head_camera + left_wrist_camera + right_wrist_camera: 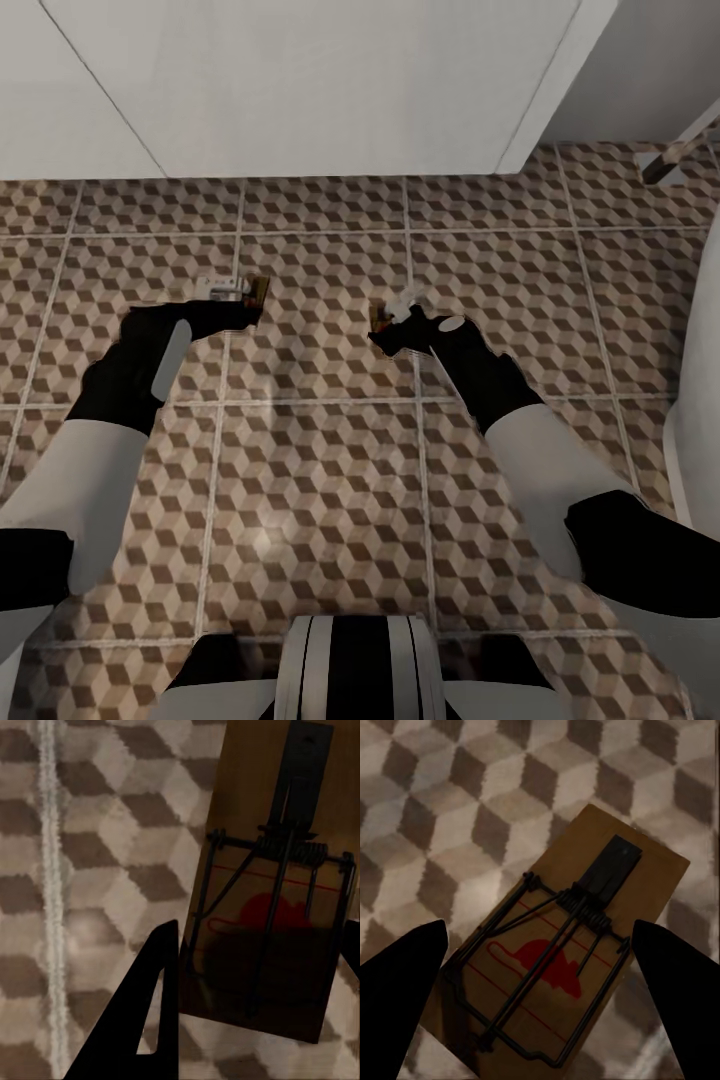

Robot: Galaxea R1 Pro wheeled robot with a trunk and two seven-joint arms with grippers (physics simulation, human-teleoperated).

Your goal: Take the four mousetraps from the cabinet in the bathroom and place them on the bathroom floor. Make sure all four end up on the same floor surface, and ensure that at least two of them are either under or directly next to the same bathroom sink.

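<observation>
Two arms low over the bathroom floor (320,480), a mousetrap at each set of jaws.

In the head view the left gripper (243,305) reaches to a trap (258,292) near a grout line, and the right gripper (392,322) reaches to a second trap (378,318); the two traps are well apart, both in front of the white vanity (300,90); the left wrist view shows the left trap (277,892), brown board with dark wire and a red mouse print, pressed between the dark fingers (142,1012), so those jaws are clenched on it; the right wrist view shows the other trap (562,960) held slantwise between the fingers, above the tiles; those jaws are closed on it.
</observation>
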